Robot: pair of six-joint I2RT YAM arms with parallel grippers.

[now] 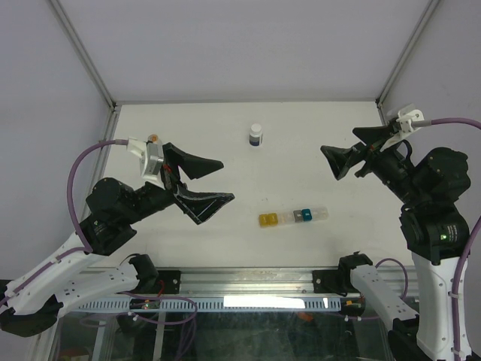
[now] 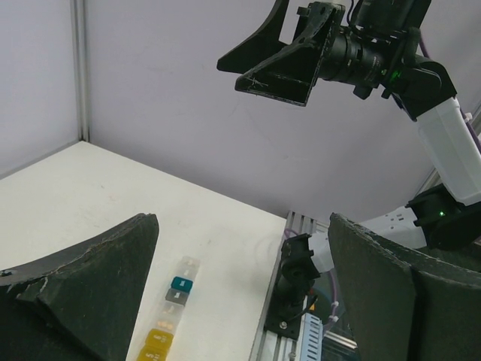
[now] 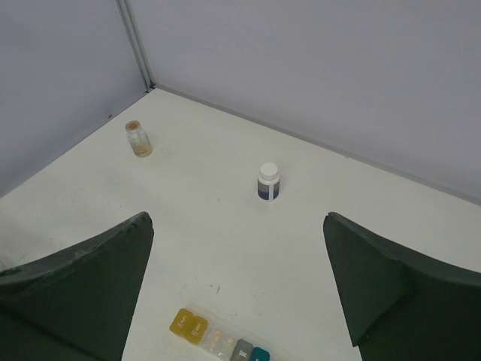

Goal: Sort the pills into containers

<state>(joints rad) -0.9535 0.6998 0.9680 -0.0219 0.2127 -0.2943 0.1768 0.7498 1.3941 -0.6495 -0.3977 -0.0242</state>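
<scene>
Near front edge: containers [image 1: 293, 216], yellow cell leftmost, contents indiscernible.

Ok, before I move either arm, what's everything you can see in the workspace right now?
containers: one strip, yellow left end, one teal compartment, others clear or greyish; near centre of the table, between the arms.
bottle: one, white cap and dark body; upright, far centre.
vial: one, amber with a brownish cap; upright, far left.
table: one, white.
left gripper: one, black, open; above the table, left of the containers.
right gripper: one, black, open; above the table at the right.
</scene>
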